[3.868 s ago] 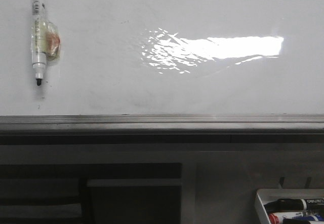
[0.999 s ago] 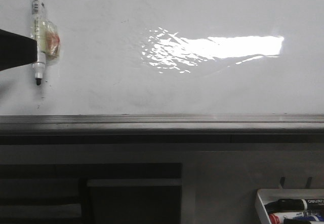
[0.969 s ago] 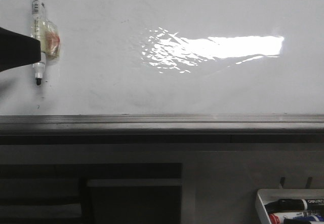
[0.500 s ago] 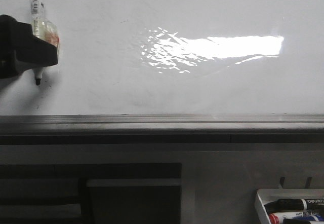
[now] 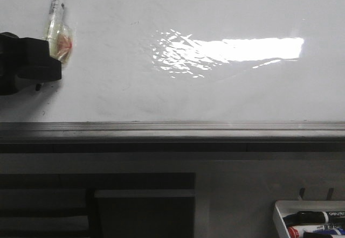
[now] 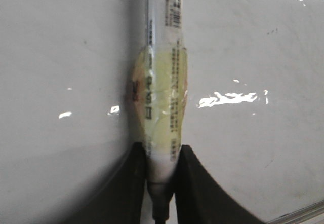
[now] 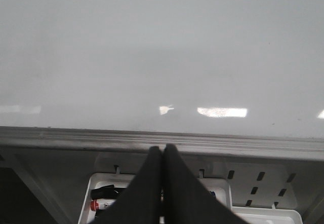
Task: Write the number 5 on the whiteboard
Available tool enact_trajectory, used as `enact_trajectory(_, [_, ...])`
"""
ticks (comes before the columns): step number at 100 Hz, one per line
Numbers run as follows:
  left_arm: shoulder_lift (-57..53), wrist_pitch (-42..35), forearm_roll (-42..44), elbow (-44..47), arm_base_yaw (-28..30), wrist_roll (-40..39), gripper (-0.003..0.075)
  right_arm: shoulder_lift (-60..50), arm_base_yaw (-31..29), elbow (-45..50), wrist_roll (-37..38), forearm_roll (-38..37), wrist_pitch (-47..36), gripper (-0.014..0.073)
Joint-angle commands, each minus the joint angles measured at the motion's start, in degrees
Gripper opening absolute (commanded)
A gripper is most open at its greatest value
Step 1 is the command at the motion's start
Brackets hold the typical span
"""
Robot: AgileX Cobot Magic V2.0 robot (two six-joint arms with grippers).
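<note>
Right, we have the left gripper [image 5: 40, 68] at the far left of the whiteboard [image 5: 188, 92] in the front view, a dark block reaching in from the frame edge. Its jaws are clamped on the marker [image 5: 55, 17], down near the writing end. In the left wrist view we see it plainly: the two black fingers [image 6: 190, 183] pinch the white barrel of the marker [image 6: 162, 82] on either side, with the dark tip poking out between them.

We note the marker's long axis: nearly upright in the front view, tilted a little so its black capped end leans up and to the right, while the tip end points down into the gripper. A yellowish, reddish tape wrap sits around the middle of the barrel, just above the fingers.

Over on the board we see a bright glare patch [image 5: 232, 52] right of centre and the grey rail [image 5: 172, 130] along the near edge. No stroke of the number 5 shows on the white surface.

Our right gripper [image 7: 162, 158] has its jaws pressed together on nothing, hanging over the rail with the white marker tray [image 5: 280, 216] below, spare markers [image 5: 315, 219] lying in it.
</note>
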Motion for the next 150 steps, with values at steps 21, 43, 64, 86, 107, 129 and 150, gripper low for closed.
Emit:
enact_trajectory(21, [-8.19,4.34,21.07,-1.31,-0.09,-0.42,-0.0020,5.20,11.04,-5.12,-2.01,1.28,-1.47,-0.0061])
enact_trajectory(43, [-14.77,7.97,50.11,-1.31,-0.09,-0.42,-0.0020,15.07,23.24,-9.36,-3.12,3.23,-3.47,-0.0061])
enact_trajectory(64, [-13.71,1.32,64.28,-1.31,-0.09,-0.42,-0.0020,25.09,35.83,-15.34,-3.12,5.61,-6.22,0.0026])
enact_trajectory(86, [-11.90,-2.77,64.41,-1.31,-0.09,-0.42,-0.0020,35.59,49.01,-22.32,-3.12,5.61,-12.64,0.0389])
enact_trajectory(107, [-11.39,-2.99,64.41,-1.31,-0.09,-0.42,-0.0020,45.69,53.71,-27.76,-3.12,5.61,-17.65,0.0387])
enact_trajectory(129, [-11.39,-2.99,64.41,-1.31,-0.09,-0.42,-0.0020,53.65,53.92,-31.84,-3.12,5.61,-21.53,0.0387])
enact_trajectory(150, [-11.39,-2.99,64.41,-1.31,-0.09,-0.42,-0.0020,56.48,53.92,-32.89,-3.12,5.61,-21.03,0.0360])
